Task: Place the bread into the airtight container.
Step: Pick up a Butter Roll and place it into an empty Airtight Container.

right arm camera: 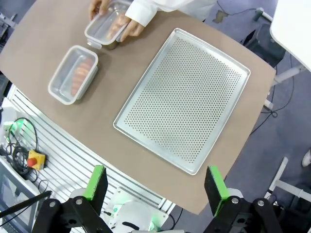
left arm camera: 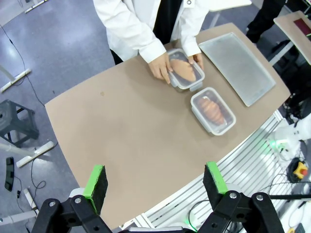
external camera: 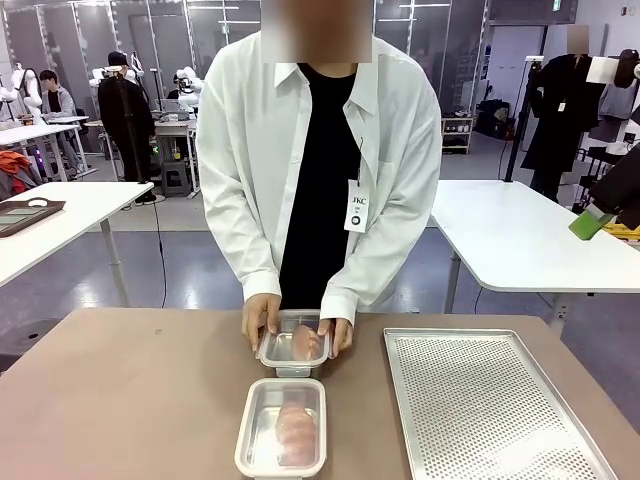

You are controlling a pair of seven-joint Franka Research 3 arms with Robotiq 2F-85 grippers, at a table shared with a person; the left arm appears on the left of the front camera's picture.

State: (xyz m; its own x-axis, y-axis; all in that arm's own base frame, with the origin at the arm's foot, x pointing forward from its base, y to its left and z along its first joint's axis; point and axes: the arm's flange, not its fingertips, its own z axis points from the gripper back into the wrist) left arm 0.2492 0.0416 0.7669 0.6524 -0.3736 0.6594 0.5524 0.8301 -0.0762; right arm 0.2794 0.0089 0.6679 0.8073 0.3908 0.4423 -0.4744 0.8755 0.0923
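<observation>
Two clear airtight containers stand on the brown table, each with brownish bread inside. The far container (external camera: 293, 345) (left arm camera: 184, 70) (right arm camera: 108, 26) sits between both of the person's hands (external camera: 262, 320), and bread (external camera: 305, 342) shows through it. The near container (external camera: 283, 428) (left arm camera: 213, 110) (right arm camera: 74, 74) stands by itself with bread (external camera: 295, 432) in it. My left gripper (left arm camera: 155, 182) hangs high above the table's robot-side edge, open and holding nothing. My right gripper (right arm camera: 155, 183) hangs somewhat lower over the tray's side, also open with nothing in it.
A perforated metal tray (external camera: 490, 410) (left arm camera: 238, 65) (right arm camera: 184, 97) lies to the right of the containers. The person in a white shirt stands at the far edge. Bare brown tabletop (external camera: 120, 400) spreads to the left. Cables and a slatted base lie below the near edge.
</observation>
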